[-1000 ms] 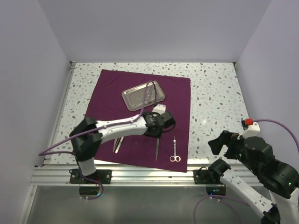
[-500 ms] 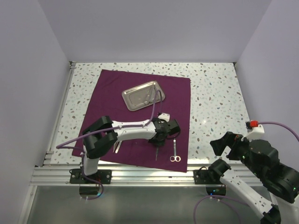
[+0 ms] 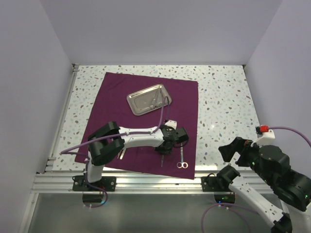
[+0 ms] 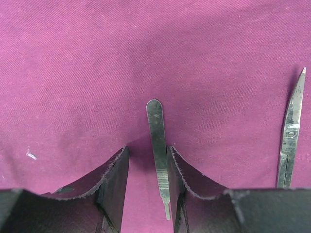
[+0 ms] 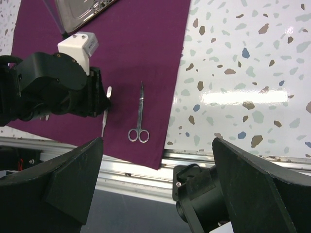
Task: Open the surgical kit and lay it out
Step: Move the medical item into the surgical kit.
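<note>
I'm straddling the scalpel [image 4: 156,141] with my left gripper [image 4: 148,149] unclenched; the steel tray [image 3: 140,103] is sitting beyond it, contents unclear.

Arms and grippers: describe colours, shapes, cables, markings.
Both arms have black joint housings and white link tubes. The left arm carries a looping purple cable and a white wrist block; the right arm a purple cable with a red plug. Jaws are black, curved inside.

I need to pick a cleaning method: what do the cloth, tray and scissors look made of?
The cloth looks like woven fabric, matte purple; a fine weave and soft creases show. The tray is probably polished steel, since it mirrors light. The scissors are bare silvery metal, likely steel, with a duller sheen.
</note>
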